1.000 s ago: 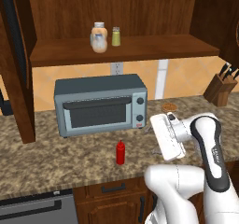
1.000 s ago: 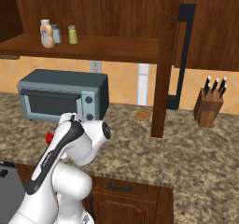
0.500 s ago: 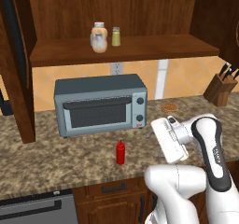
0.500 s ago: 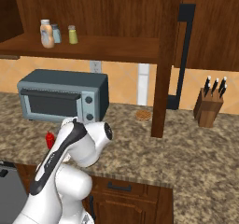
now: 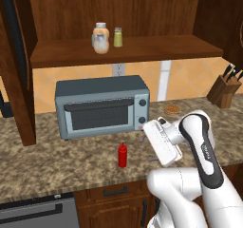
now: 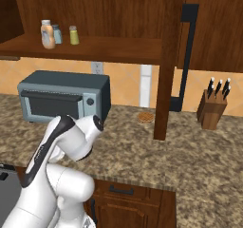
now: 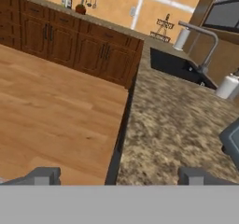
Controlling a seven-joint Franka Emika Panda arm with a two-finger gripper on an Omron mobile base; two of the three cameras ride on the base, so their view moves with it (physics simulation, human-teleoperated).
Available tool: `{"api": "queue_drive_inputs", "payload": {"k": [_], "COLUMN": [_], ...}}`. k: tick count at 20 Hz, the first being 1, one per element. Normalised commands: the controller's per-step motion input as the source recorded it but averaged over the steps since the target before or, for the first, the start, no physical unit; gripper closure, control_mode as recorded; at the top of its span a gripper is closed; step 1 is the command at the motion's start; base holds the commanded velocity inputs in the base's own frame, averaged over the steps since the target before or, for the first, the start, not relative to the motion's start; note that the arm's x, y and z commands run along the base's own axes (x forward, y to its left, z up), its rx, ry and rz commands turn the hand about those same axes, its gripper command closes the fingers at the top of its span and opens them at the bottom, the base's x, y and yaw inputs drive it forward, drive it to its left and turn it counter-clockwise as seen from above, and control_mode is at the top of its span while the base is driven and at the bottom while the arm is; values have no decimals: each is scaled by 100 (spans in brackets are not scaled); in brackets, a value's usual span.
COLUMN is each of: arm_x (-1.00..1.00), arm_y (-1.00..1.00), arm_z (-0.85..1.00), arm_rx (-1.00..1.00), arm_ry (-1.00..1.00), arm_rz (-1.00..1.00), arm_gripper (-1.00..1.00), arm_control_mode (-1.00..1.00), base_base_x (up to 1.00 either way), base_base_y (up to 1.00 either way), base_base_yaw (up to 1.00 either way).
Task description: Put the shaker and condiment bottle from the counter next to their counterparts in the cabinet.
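shaker [image 5: 117, 37]: stands upright on the cabinet shelf [image 5: 142, 49], just beside the pair; judged already delivered, since it sits next to its like.
pair [image 5: 101, 38]: peach bottle and clear shaker close together at the shelf's left part; they mark where the task's things belong.
red bottle [image 5: 123, 155]: upright on the counter [image 5: 52, 165], in front of the toaster oven [image 5: 102, 106] and apart from it; nothing touches it, so this half of the task looks undone.
gripper [image 7: 119, 176]: in the hand view both dark tips [image 7: 42, 175] stand well apart with nothing between them; the fingers are spread and empty, as suits an approach before a grasp.
hand's aim: the hand camera looks along the counter edge and the wooden floor [image 7: 51, 120], with a sink and tap [image 7: 198, 45] far off; the red bottle is not in its sight, so I judge the hand must turn toward it first.
arm: in the left base view its wrist hangs over the counter to the right of the red bottle, near but not touching.
next need: swing the open fingers to either side of the bottle's body, low enough not to tip it.
risk: the bottle is slim and could topple if nudged.
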Motion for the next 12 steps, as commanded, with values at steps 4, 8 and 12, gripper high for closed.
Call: {"api": "queue_drive_inputs", "payload": {"k": [4,8,12], "arm_x": [1,0,0], "arm_y": [5,0,0], "arm_z": [-24,-26,-27], "arm_rx": [1,4,4], "arm_ry": [4,5,6], "arm_rz": [-1,-2,-2], "arm_gripper": [-100,-100,-100], "arm_control_mode": [-100,-100,-100], "base_base_x": [0,0,0], "base_base_y": [0,0,0], "base_base_yaw": [0,0,0]}}
